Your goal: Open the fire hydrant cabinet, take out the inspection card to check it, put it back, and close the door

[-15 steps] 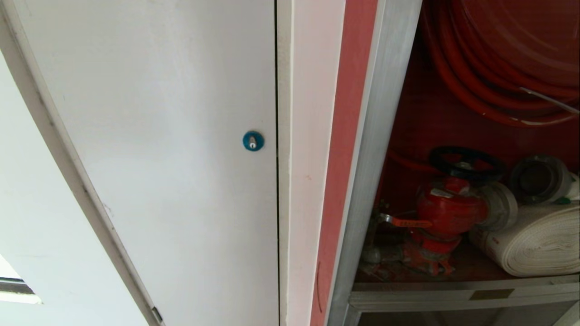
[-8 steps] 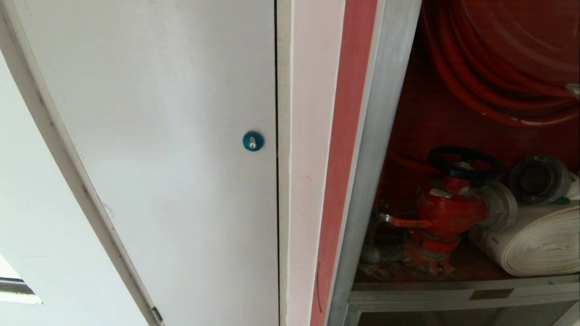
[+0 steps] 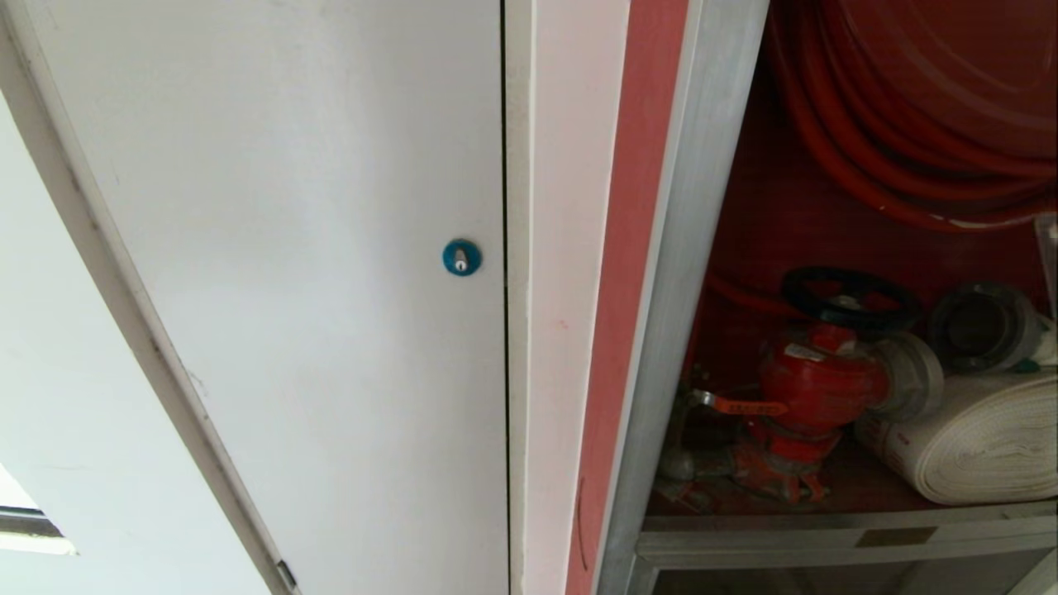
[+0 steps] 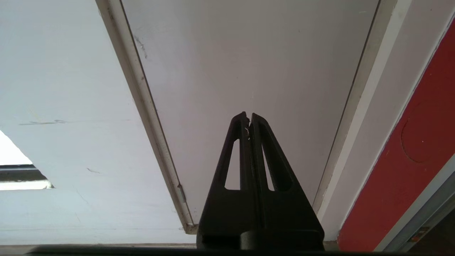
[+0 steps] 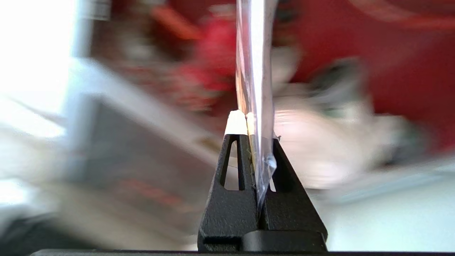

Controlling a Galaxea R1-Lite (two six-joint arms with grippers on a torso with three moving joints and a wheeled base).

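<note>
The fire hydrant cabinet (image 3: 686, 248) stands open on the right of the head view. Its red inside holds a red hose reel (image 3: 909, 99), a red valve (image 3: 818, 380) and a white rolled hose (image 3: 984, 446). My right gripper (image 5: 255, 129) is shut on the inspection card (image 5: 254, 53), which sits in a clear sleeve and is seen edge-on, upright, in front of the blurred valve and hose. A thin sliver of the card (image 3: 1051, 248) shows at the head view's right edge. The cabinet's door is out of view. My left gripper (image 4: 249, 115) is shut and empty, parked low before the white door.
A plain white door (image 3: 289, 248) with a blue round lock (image 3: 461, 257) fills the left of the head view. A white jamb and a red strip (image 3: 628, 248) separate it from the cabinet. A silver ledge (image 3: 826, 537) runs under the valve.
The card's edge has shifted right in the head view, from a slant across the hose reel to an upright sliver at the picture's edge. The left arm has kept still.
</note>
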